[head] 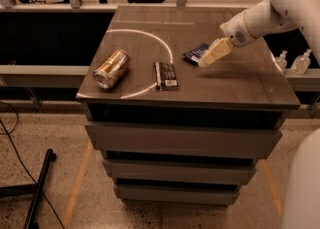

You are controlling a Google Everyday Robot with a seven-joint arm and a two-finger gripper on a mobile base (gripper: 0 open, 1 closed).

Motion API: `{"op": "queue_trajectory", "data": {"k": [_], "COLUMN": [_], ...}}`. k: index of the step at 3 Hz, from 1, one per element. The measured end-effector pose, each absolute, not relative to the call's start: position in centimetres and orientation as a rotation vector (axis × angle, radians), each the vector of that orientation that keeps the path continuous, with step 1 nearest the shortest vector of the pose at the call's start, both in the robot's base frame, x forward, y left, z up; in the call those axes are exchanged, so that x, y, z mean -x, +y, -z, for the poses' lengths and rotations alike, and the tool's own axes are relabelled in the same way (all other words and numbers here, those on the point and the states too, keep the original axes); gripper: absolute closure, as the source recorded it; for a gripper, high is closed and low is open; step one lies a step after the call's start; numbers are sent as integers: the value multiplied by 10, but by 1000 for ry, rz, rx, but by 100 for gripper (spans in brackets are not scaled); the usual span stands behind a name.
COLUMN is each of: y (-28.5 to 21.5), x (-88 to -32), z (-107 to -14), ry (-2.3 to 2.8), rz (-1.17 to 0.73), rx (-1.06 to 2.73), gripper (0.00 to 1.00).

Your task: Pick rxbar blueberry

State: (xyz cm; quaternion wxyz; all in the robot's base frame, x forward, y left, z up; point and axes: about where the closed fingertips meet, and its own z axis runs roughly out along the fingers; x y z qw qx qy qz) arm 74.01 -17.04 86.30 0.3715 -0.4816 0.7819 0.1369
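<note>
The rxbar blueberry (195, 52) is a small flat navy-blue wrapped bar lying on the dark cabinet top (235, 80), right of centre. My gripper (209, 58) comes in from the upper right on the white arm and sits directly over the bar's right end, covering part of it. Its cream-coloured fingers (215, 53) point down and to the left, low over the bar.
A longer black bar with a white label patch (166, 75) lies left of the blue bar. A gold can (111, 69) lies on its side near the left edge. A white arc is painted on the top. Two clear bottles (302, 62) stand on a shelf at right.
</note>
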Motion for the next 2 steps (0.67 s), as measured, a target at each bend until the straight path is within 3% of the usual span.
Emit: {"op": "queue_trajectory", "data": {"k": [2], "y": [-148], "x": [-745], "z": [-846], "ry": [2063], "rz": [-404], "rx": [1109], "gripper": [0]}}
